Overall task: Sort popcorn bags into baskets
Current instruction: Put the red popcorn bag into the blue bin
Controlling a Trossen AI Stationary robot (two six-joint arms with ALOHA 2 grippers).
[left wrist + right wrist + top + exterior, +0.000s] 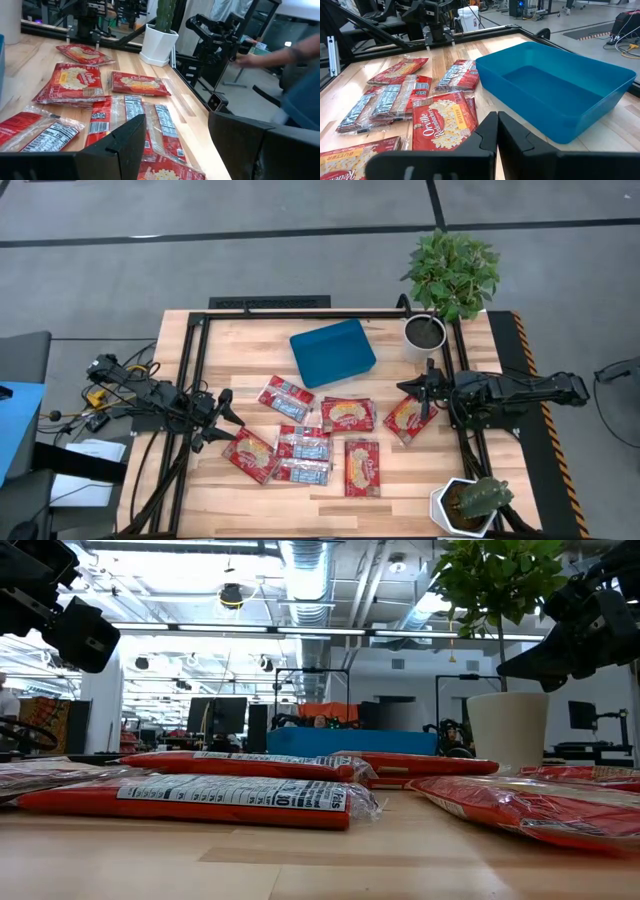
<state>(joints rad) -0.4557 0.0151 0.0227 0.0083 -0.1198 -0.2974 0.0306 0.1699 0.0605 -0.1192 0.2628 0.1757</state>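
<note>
Several popcorn bags lie flat on the wooden table: one (286,397) near the teal tray, one (347,414) mid-table, one (408,418) at the right, and a cluster (301,457) toward the near edge. The empty teal basket (333,352) stands on the far half. My left gripper (232,415) is open, raised at the cluster's left end; the left wrist view shows bags (75,82) beyond its gripper (176,120). My right gripper (418,391) is shut and hovers above the rightmost bag (442,122), with the gripper (497,116) pointing toward the basket (560,95).
A white pot with a leafy plant (428,330) stands right of the basket. A white cactus pot (465,505) sits at the near right corner. Black frame rails (195,380) run along the table's sides. A person's hand (265,56) shows beyond the table.
</note>
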